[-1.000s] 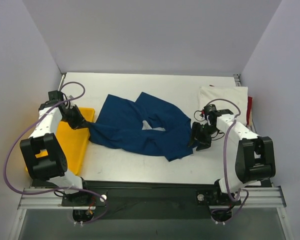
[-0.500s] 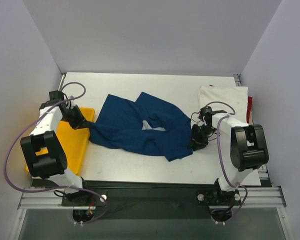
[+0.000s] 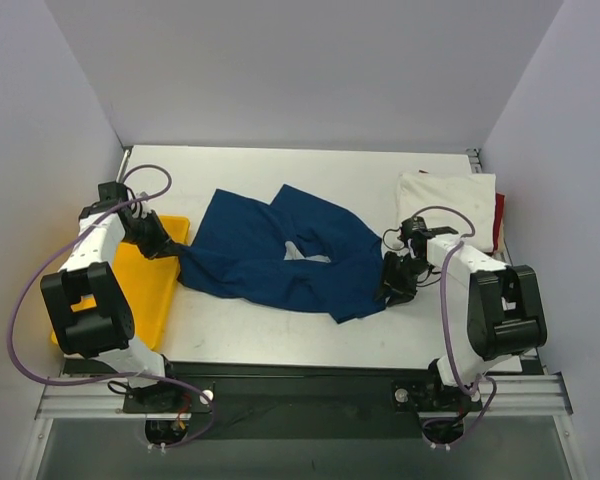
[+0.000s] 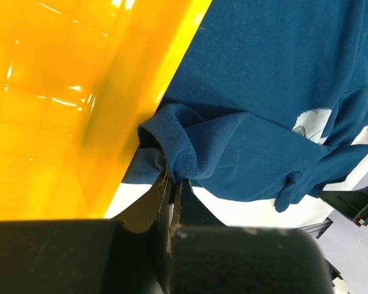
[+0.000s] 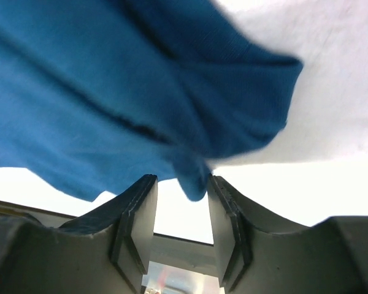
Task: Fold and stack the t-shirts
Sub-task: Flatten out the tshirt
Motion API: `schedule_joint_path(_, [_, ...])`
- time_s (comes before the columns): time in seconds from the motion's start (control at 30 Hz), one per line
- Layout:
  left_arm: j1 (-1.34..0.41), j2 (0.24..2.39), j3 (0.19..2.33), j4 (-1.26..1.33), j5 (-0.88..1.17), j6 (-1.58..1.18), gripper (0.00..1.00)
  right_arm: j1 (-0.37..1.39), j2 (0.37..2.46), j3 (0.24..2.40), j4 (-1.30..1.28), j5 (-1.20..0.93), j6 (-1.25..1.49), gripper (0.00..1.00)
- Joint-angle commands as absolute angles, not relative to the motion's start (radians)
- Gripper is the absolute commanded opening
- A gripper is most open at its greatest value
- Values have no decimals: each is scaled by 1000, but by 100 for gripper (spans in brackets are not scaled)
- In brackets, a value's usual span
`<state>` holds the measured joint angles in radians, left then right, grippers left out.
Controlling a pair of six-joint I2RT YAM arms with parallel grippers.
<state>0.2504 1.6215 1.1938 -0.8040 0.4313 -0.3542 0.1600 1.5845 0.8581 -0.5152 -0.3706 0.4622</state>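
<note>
- The left end effector (image 4: 172,180) was pressed together on a bunched hem of the navy shirt (image 3: 270,250), right at the tray (image 3: 145,290) rim.
- The right end effector (image 5: 181,184) stood spread at the shirt's end farthest from the tray. A drooping corner of navy cloth hung between its fingers, brushing one and clear of the other, so no pinch there yet.
- The navy shirt lay crumpled and twisted just beside the tray. One edge touched the rim and its pale print was half buried in a fold.
- The step in hand, by my read, was to win a second hold and then draw the shirt flat.
- To do that well, the right side should reach deeper over that corner before closing, and take the hem rather than a loose tip.
- Then it should pull low and away from the tray while the left grip holds firm, so the twist comes out.
- One risk was the pinched hem snagging on the tray rim.
- The cream shirt (image 3: 450,195) lay folded well apart from the tray, with a red shirt (image 3: 499,215) peeking out just beyond it.
- The surface (image 3: 280,340) was white and smooth, and plain pale walls (image 3: 300,70) closed it in on three sides.
</note>
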Motion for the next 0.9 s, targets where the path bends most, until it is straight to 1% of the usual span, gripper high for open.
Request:
schedule_joint_path(0.0, [252, 1621, 1226, -784, 453, -336, 0, 172, 1522, 848, -578, -348, 485, 40])
schedule_joint_path(0.17, [253, 1626, 1218, -781, 466, -341, 0, 172, 1572, 850, -575, -313, 454, 38])
schedule_joint_path(0.47, [252, 1612, 1213, -779, 463, -339, 0, 173, 1618, 833, -558, -307, 423, 29])
schedule_joint_path(0.6, [252, 1611, 1203, -773, 468, -342, 0, 172, 1632, 828, -561, -336, 413, 0])
schedule_joint_path(0.7, [250, 1603, 1201, -770, 463, -342, 0, 169, 1580, 838, -589, -348, 414, 0])
schedule_joint_path(0.87, [239, 1594, 1197, -755, 465, -353, 0, 150, 1468, 929, -679, -327, 410, 0])
